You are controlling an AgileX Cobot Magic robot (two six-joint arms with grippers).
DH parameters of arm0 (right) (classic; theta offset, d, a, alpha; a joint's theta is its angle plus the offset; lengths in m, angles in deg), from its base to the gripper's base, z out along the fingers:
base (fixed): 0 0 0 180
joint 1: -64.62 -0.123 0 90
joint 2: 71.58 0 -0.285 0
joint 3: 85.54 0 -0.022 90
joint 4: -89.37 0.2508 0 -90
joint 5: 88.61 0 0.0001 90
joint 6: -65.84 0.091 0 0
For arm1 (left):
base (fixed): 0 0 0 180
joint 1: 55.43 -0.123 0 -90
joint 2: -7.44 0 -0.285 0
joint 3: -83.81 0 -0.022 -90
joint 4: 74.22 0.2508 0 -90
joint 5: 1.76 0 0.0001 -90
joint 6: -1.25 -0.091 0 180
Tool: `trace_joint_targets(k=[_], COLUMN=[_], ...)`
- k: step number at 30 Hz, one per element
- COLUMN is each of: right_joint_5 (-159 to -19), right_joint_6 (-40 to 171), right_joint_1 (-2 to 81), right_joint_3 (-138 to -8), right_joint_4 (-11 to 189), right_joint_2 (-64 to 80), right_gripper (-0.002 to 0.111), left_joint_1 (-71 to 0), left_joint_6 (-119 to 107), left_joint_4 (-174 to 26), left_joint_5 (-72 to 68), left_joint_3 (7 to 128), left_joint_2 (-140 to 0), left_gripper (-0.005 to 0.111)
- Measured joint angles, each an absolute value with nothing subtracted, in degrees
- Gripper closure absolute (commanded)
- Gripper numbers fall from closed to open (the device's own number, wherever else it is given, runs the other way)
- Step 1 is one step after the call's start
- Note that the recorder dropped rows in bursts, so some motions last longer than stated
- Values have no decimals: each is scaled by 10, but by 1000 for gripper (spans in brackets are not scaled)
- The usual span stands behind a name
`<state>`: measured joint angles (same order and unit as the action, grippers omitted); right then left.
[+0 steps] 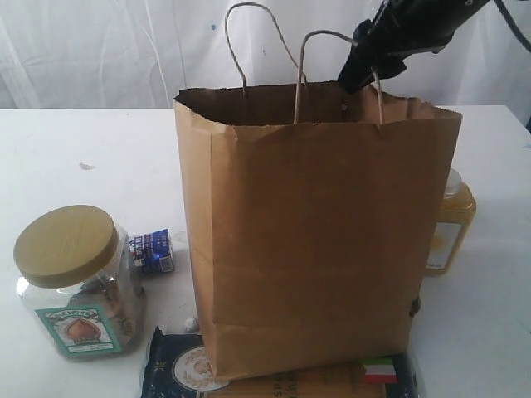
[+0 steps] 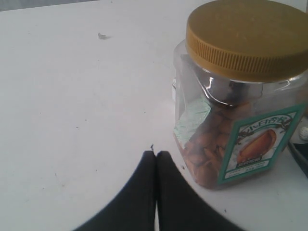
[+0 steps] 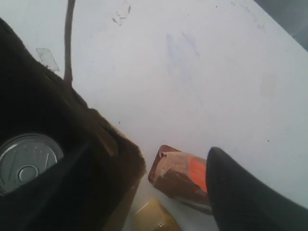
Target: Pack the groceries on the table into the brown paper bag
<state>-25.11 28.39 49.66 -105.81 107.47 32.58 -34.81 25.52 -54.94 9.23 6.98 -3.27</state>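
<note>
Exterior, bag: tall kraft-brown paper bag with twisted loop handles [image 1: 307,249] stands upright close to the near edge of the plain white surface [image 1: 83,141], its mouth open
Exterior, outside the bag: clear plastic jar with a tan screw lid [image 1: 70,282] stands toward the near left corner; small blue-white carton [image 1: 153,251] lies between that jar and the bag; flat blue spaghetti packet [image 1: 274,377] lies along the near edge, with the bag's base on it; yellow white-capped bottle [image 1: 450,224] stands just behind the bag toward the right edge; tiny foil ball [image 1: 191,322] sits at the bag's foot
Exterior, right end effector [image 1: 358,79]: hangs over the bag's rim by one handle
Left wrist, left end effector [image 2: 155,161]: clenched on nothing, low over bare surface near the tan-lidded jar
Right wrist, inside the bag: dark jar with a silver pull-tab top [image 3: 26,161] sits at the bottom
Right wrist, outside: brown pouch [image 3: 180,175] lies on the surface, near the bag's wall
Right wrist, right end effector: fingers [image 3: 240,192] part closed, nothing held
Progress: early by my reckoning; one item packed, six kinds left
Count: one bag, two jars, one bottle, one carton, one packet, one pouch, one foil ball seen
</note>
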Motion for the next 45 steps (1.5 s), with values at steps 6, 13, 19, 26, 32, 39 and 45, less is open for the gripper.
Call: trace_joint_targets(k=[6,13,19,26,32,39,45], right_joint_5=[-245,-245,-268,-348,-404,-447,-447], right_joint_6=[269,244,243,243,253,257,259], right_joint_1=[497,497,495,475,462,443,429], right_joint_3=[-1058,-1058,-1058,-1073,-1105,-1136,-1143], right_joint_4=[1079,1101,1123,1128,1130,1135,1135], right_joint_2=[350,380,393,395,399,408,408], right_gripper=[46,72,108,108,108,108,107], left_joint_1=[-348,-348,-348,-348,-348,-348,-348], left_joint_6=[255,255,255,255,255,255,255], left_joint_4=[-549,-549,-549,-549,-549,-549,-549], left_joint_5=[92,92,92,92,92,92,92], left_joint_3=[70,70,70,70,70,70,70], left_joint_2=[-33,-33,-33,-33,-33,-33,-33], left_gripper=[107,107,107,107,107,107,107])
